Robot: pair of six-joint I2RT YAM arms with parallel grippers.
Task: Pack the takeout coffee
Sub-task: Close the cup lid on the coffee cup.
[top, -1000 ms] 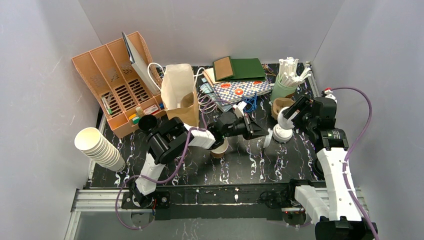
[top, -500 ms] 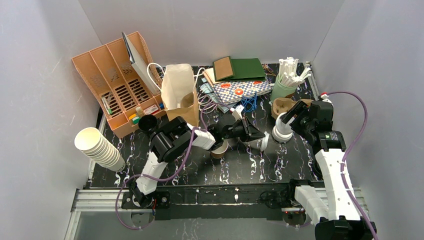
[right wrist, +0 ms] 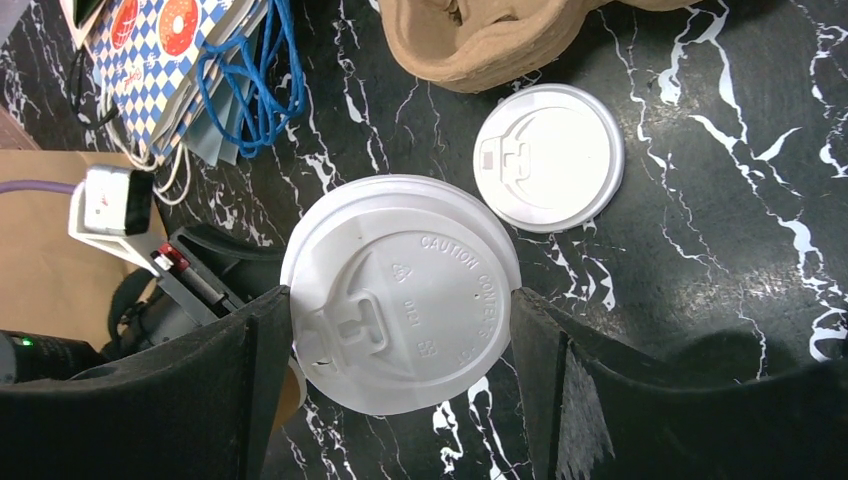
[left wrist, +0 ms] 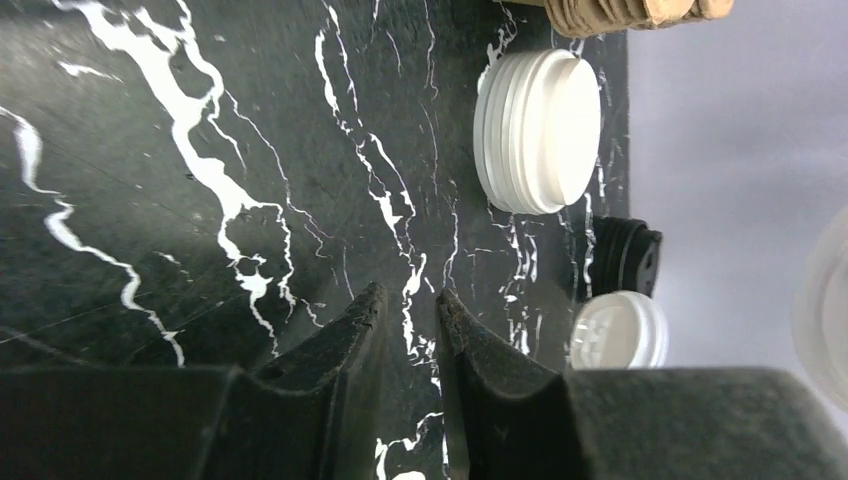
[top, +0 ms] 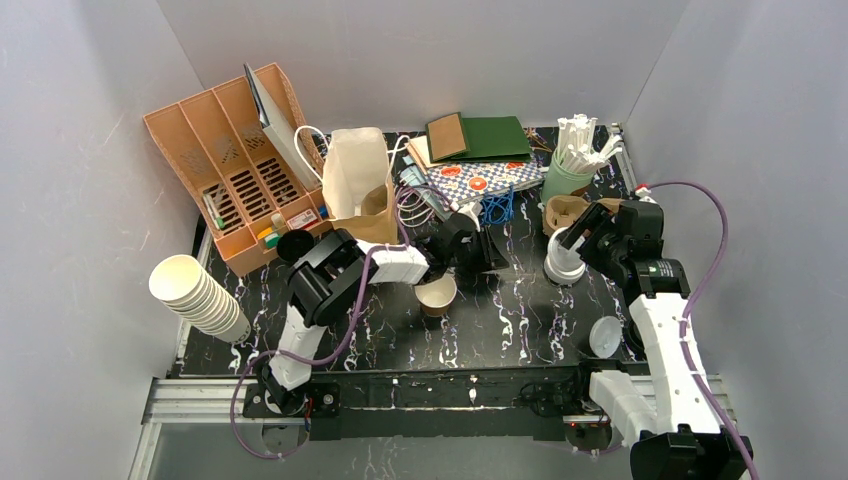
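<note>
One tan paper cup (top: 436,292) stands uncovered on the black marble table (top: 500,320), in front of my left gripper (top: 488,252). That gripper (left wrist: 410,300) hovers low with its fingers slightly open and nothing between them. My right gripper (right wrist: 400,300) is shut on a white plastic lid (right wrist: 400,290), held flat above the table; the top view shows this gripper (top: 572,240) at the right. Under and beside it sits a stack of white lids (left wrist: 540,130), whose top (right wrist: 548,157) shows in the right wrist view. Another white lid (top: 605,335) lies loose at the front right.
A brown paper bag (top: 360,185) stands behind the left arm, a black cup (top: 293,245) beside it. A cardboard cup carrier (top: 565,210), a green holder of white sticks (top: 570,160), books, an orange organizer (top: 230,170) and a nested stack of cream cups (top: 195,295) ring the work area.
My left gripper drew back toward the bag and opened a little. The white lid that was at its tips now lies at the front right. The right gripper keeps its lid.
</note>
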